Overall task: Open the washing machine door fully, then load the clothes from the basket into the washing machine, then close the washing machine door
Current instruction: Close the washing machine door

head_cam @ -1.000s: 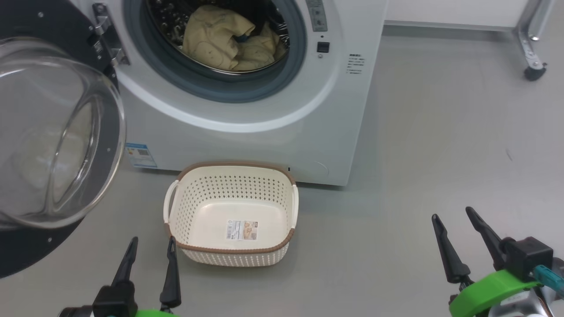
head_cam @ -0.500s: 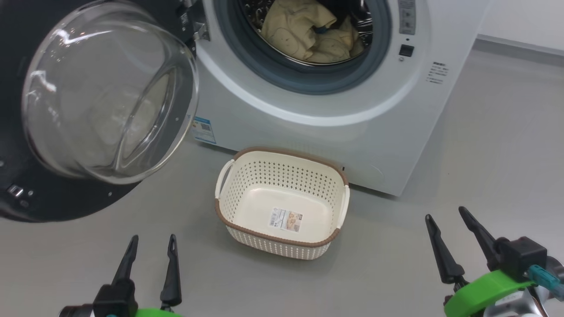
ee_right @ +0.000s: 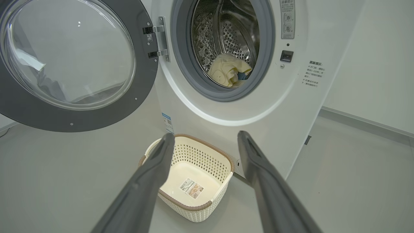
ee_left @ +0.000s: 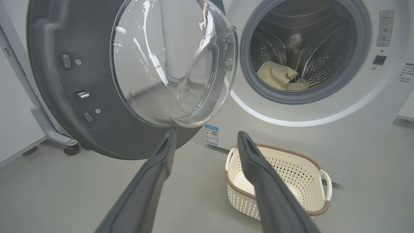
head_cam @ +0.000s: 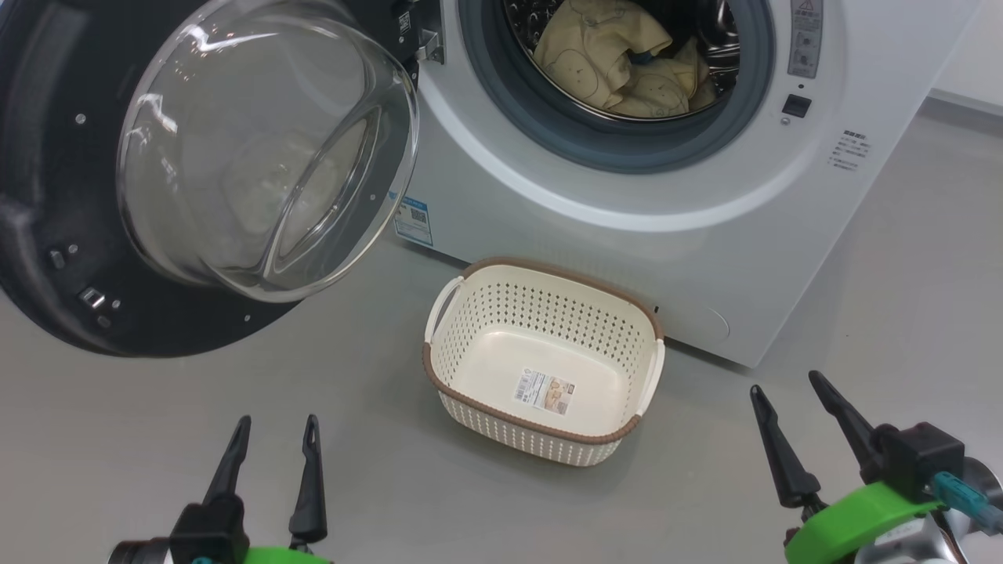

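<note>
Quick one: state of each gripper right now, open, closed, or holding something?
Left gripper: jaws open, holding nothing.
Right gripper: jaws open, holding nothing.

head view high, looking down, wrist views low, level – all share washing machine (head_cam: 627, 211) and basket (head_cam: 509, 429)

At upper left you had the washing machine door (head_cam: 258, 157) swung wide, glass bowl bulging outward. The cream bear-print clothes (head_cam: 619, 59) lay bunched in the washing machine (head_cam: 627, 258) drum, top centre; the basket (head_cam: 517, 439) stood upright below it at centre frame, empty.
</note>
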Available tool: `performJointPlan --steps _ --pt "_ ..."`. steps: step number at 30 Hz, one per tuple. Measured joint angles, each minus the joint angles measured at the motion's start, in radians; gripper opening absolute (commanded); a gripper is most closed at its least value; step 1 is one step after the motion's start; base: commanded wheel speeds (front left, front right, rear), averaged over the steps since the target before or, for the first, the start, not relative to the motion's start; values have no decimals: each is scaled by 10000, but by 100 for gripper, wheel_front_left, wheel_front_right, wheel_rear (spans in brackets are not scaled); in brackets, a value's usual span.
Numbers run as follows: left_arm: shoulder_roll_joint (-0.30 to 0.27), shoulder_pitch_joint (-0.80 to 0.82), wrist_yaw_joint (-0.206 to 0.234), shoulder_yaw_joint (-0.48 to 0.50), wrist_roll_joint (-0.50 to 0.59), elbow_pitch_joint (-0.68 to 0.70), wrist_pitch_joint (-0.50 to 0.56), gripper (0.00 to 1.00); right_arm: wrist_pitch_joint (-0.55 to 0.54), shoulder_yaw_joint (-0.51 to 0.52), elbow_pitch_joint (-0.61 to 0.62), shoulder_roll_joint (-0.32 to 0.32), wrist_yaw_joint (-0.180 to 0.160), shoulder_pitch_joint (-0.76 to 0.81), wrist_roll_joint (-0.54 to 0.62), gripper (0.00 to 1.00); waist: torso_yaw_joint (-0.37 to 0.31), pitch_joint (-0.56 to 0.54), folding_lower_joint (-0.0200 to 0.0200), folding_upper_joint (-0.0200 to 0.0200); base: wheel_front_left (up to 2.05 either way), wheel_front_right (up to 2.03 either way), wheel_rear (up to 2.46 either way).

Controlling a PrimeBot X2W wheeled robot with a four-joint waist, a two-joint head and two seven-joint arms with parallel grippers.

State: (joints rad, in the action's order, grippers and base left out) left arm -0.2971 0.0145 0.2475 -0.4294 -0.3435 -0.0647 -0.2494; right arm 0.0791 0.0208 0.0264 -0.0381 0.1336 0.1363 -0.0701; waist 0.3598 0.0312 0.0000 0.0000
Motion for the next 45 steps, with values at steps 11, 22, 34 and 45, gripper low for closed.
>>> performJointPlan --steps 11,22,34,45 --pt "102 0 -21 113 -322 46 -12 50 2 -35 -54 0 0 6 0 100 -3 -190 -1 0 0 0 0" --pt "148 -8 -370 525 -520 504 -13 0 0 8 19 0 0 14 -2 100 -9 -162 -1 0 0 0 0" --pt "389 115 -1778 1801 -2161 1653 -17 0 -111 125 134 0 0 14 17 100 219 -26 -1 0 0 0 0" --pt "-176 1411 -3133 3937 -5438 1678 416 0 -268 121 284 0 0 10 198 100 280 118 0 0 0 0 0"
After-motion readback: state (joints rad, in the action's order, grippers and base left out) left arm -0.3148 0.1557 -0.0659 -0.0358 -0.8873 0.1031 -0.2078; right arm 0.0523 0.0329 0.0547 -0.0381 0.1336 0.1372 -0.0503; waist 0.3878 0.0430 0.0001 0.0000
